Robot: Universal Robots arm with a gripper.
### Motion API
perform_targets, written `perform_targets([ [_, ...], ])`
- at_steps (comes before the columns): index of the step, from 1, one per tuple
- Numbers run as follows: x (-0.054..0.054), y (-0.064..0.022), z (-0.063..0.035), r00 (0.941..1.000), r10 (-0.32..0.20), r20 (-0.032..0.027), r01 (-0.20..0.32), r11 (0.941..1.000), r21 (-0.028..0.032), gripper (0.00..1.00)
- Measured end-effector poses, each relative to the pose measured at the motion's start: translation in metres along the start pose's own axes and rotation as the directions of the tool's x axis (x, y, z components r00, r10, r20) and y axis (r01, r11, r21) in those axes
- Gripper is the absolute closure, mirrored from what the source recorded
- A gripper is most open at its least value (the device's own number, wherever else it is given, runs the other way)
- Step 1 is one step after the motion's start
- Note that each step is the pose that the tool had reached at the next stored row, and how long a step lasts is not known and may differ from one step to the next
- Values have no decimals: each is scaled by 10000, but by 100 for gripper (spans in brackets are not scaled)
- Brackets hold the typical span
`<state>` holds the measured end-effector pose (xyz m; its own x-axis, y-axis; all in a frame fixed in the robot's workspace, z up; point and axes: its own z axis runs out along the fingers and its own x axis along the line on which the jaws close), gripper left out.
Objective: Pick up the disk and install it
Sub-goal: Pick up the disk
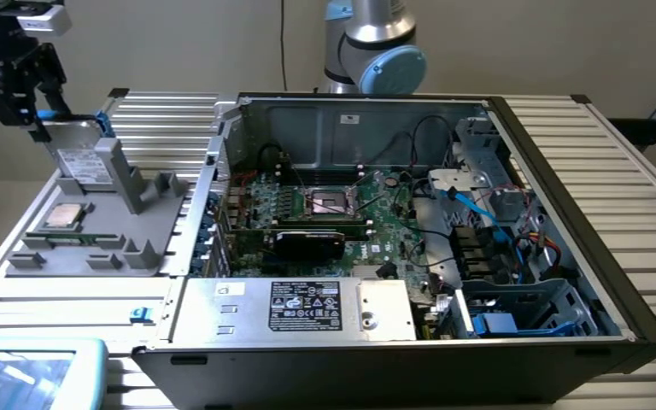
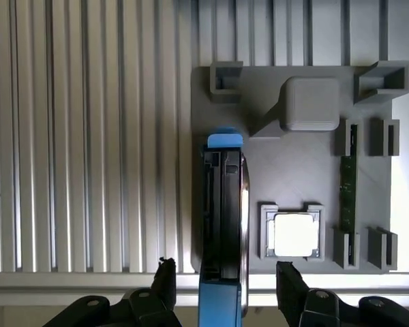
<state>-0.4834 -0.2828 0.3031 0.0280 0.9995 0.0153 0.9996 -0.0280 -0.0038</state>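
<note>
Closing from here could pinch only the top edge or the blue carrier, so the disk may tilt and jam in the grey holder. The hand is spread apart, gripping nothing. The disk stands on edge between its fingers, touching neither.

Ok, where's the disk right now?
The disk stands on edge in the grey tray at the exterior view's left, beside the open computer case, just under the open hand.
</note>
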Motion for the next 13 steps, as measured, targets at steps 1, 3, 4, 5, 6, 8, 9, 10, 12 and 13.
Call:
perform_targets([
  [1, 0, 0, 10, 10000, 1, 0, -1, 10000, 0, 31],
  [3, 0, 0, 34, 10000, 3, 0, -3, 10000, 0, 31],
  [4, -1, -1, 49, 10000, 6, 0, -6, 10000, 2, 31],
  [5, -1, -2, 64, 10000, 8, 0, -8, 10000, 1, 31],
  [6, 0, -3, 74, 10000, 12, 0, -12, 10000, 1, 31],
  [8, 2, -6, 92, 10000, 28, 0, -28, 10000, 1, 31],
  [9, 3, -8, 99, 10000, 47, 0, -47, 10000, 0, 31],
  [10, 3, -11, 105, 10000, 87, 0, -87, 10000, 1, 31],
  [12, 3, -18, 117, 9998, 207, -1, -207, 9998, -3, 31],
  [13, 3, -19, 119, 9997, 245, -1, -245, 9997, -3, 31],
])
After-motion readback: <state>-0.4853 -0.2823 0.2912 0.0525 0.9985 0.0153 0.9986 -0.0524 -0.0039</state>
